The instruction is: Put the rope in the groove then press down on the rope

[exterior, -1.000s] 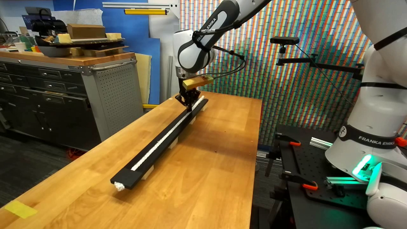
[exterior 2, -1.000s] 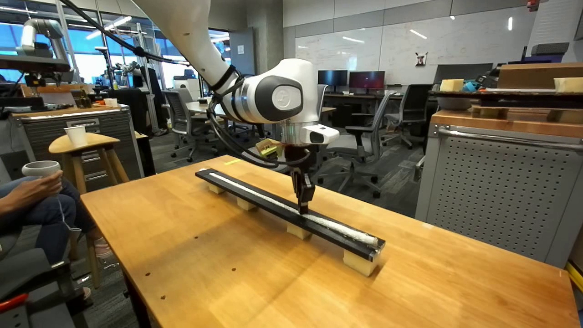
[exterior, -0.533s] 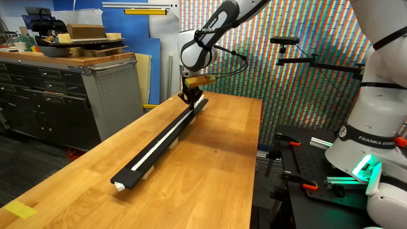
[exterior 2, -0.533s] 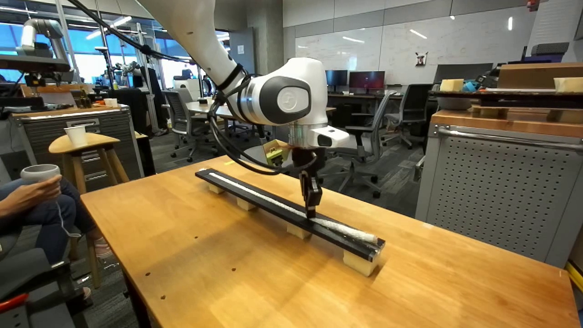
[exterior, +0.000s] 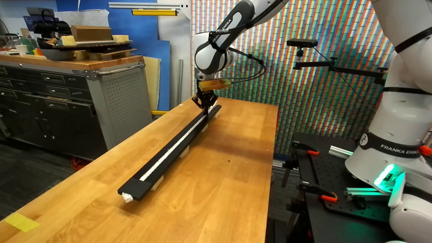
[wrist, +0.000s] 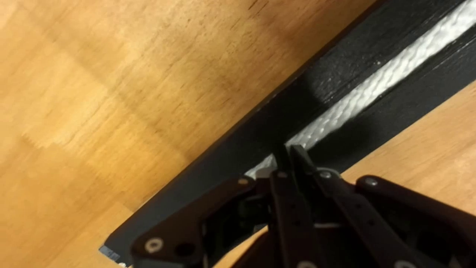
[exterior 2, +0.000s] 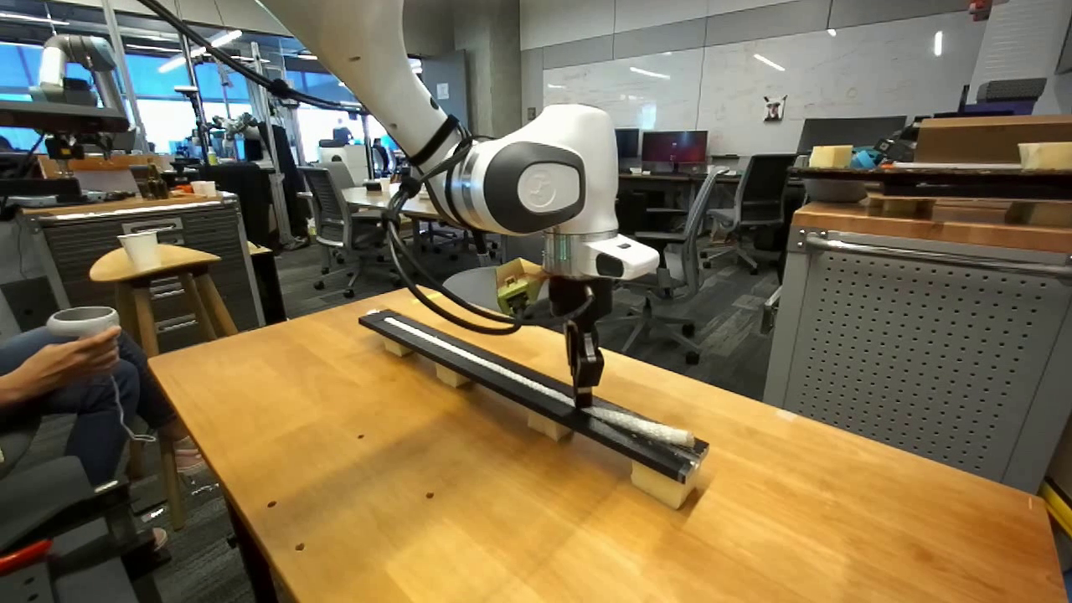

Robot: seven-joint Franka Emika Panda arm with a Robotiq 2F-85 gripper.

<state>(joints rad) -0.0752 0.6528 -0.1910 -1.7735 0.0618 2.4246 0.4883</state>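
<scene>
In the wrist view, the end effector (wrist: 288,149) hides a stretch of the rope (wrist: 353,103) beneath its blurred tips; ahead of them, the view's edge cuts off rope and grooved bar (wrist: 267,124).

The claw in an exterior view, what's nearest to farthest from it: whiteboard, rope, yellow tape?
1. Rope: under the tips of the claw.
2. Yellow tape: on the table, past the end of the bar away from the claw.
3. Whiteboard: farthest back, beyond the table.
</scene>
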